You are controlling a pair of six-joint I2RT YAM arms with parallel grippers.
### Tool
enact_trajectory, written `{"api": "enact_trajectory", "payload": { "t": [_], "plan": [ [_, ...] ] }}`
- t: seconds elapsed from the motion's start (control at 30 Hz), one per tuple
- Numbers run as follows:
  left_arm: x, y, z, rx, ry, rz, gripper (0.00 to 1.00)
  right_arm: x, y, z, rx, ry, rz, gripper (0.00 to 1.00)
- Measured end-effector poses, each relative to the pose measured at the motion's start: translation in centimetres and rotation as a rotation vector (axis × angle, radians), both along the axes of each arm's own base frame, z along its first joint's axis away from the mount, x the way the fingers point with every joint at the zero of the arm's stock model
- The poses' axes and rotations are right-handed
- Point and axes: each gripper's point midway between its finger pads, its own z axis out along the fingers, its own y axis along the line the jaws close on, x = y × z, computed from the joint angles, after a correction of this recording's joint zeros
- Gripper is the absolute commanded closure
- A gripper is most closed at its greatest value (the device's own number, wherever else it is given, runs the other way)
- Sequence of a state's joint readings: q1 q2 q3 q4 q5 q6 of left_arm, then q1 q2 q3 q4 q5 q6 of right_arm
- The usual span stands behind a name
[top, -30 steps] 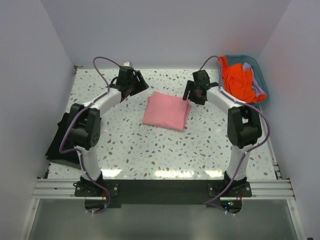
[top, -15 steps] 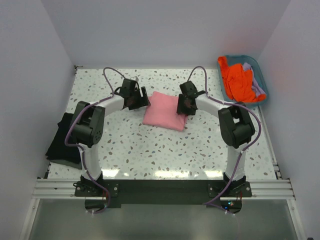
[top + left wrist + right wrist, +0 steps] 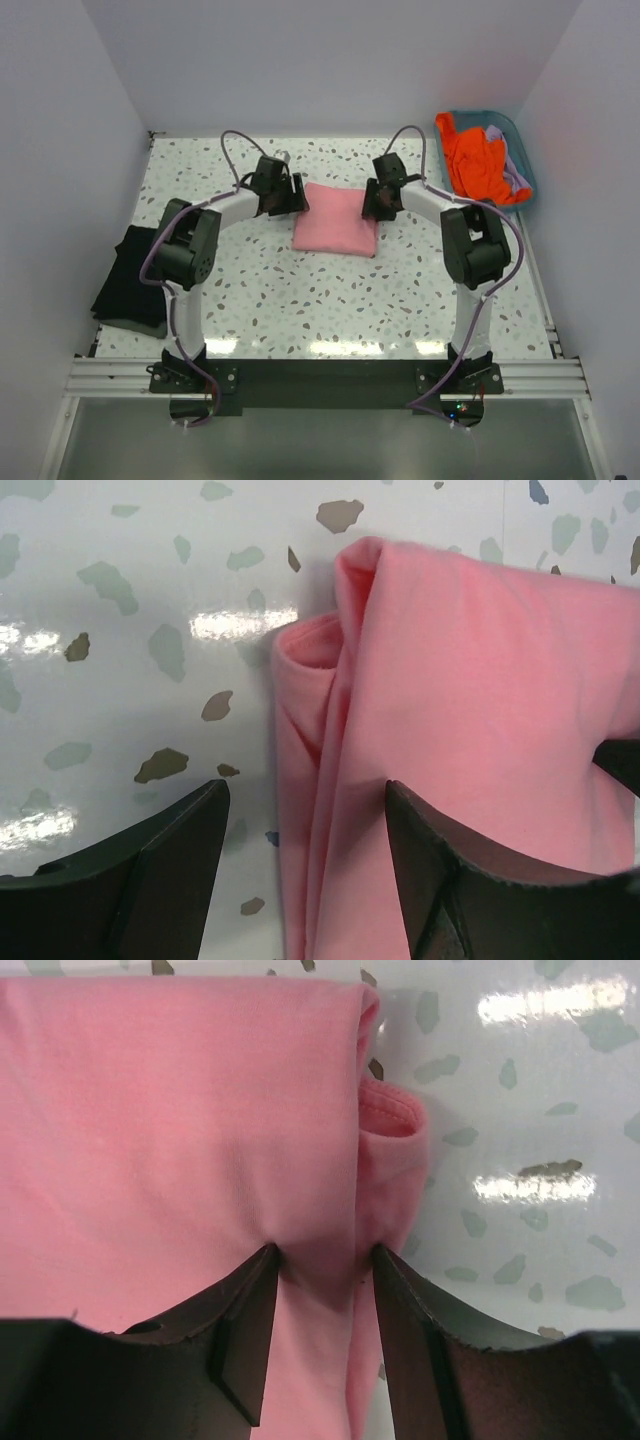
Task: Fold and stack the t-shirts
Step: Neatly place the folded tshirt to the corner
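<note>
A folded salmon-pink t-shirt (image 3: 335, 222) lies mid-table, with one gripper at each side of it. My left gripper (image 3: 296, 196) is open and straddles the shirt's left folded edge (image 3: 310, 730). One of its fingers (image 3: 150, 870) is over bare table, the other over the fabric. My right gripper (image 3: 325, 1260) pinches the right edge fold (image 3: 385, 1160), and the cloth puckers between its tips. A black t-shirt (image 3: 130, 283) lies at the table's left edge. A bright orange t-shirt (image 3: 480, 160) and a pale lavender one (image 3: 517, 182) sit in the basket.
The teal plastic basket (image 3: 520, 135) stands at the back right corner. White walls close in the left, back and right sides. The speckled tabletop (image 3: 330, 295) stretches between the pink shirt and the arm bases.
Both grippers came inward and down onto the pink shirt's two side edges. The right jaws narrowed onto the fold. The shirt shifted slightly and now lies squarer.
</note>
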State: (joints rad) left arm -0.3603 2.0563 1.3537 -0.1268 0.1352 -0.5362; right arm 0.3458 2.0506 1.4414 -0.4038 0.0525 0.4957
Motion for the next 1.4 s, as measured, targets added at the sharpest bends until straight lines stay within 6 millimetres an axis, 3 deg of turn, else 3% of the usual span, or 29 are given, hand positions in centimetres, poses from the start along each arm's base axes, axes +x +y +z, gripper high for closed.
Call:
{"api": "enact_trajectory", "payload": {
  "t": [0.2, 0.3, 0.4, 0.43, 0.47, 0.53, 0.67, 0.7, 0.83, 1.1, 1.2, 1.3, 1.4],
  "plan": [
    [0.9, -2.0, -0.5, 0.023, -0.025, 0.011, 0.47, 2.1, 1.3, 0.2, 0.06, -0.023, 0.04, 0.54],
    [1.0, -3.3, -0.7, 0.014, -0.037, 0.013, 0.6, 2.9, 2.0, 0.3, 0.086, -0.029, 0.06, 0.54],
    [1.0, -4.5, -0.8, 0.008, -0.039, 0.011, 0.76, 3.5, 2.7, 0.4, 0.113, -0.034, 0.08, 0.54],
    [0.9, -4.9, -0.8, 0.004, -0.036, 0.013, 0.91, 3.7, 2.9, 0.4, 0.12, -0.034, 0.087, 0.54],
    [0.7, -5.3, -0.9, 0.003, -0.028, 0.014, 0.97, 3.9, 3.1, 0.5, 0.125, -0.035, 0.093, 0.52],
    [0.5, -5.7, -1.0, 0.001, -0.016, 0.024, 1.0, 4.1, 3.2, 0.6, 0.123, -0.03, 0.097, 0.48],
    [-0.1, -4.6, -0.8, -0.006, 0.032, 0.095, 1.0, 3.9, 2.7, 0.8, 0.094, -0.018, 0.094, 0.29],
    [-0.5, -3.9, -0.7, -0.009, 0.052, 0.122, 1.0, 3.7, 2.4, 1.0, 0.081, -0.016, 0.089, 0.22],
    [-1.7, 0.6, -0.3, 0.04, 0.142, 0.25, 1.0, 3.0, 1.3, 2.9, 0.038, -0.017, 0.067, 0.19],
    [-1.6, 10.7, 2.4, 0.164, 0.271, 0.593, 1.0, 2.2, 1.5, 14.0, 0.073, -0.217, 0.07, 0.19],
    [-1.7, 14.8, 3.5, 0.188, 0.299, 0.714, 1.0, 1.2, 2.8, 16.7, 0.094, -0.271, 0.101, 0.19],
    [-2.3, 18.5, 4.6, 0.212, 0.329, 0.814, 1.0, 0.1, 4.7, 17.3, 0.104, -0.28, 0.144, 0.19],
    [-2.7, 21.9, 5.6, 0.221, 0.358, 0.893, 1.0, -1.2, 6.2, 16.5, 0.1, -0.257, 0.183, 0.19]
  ]
}}
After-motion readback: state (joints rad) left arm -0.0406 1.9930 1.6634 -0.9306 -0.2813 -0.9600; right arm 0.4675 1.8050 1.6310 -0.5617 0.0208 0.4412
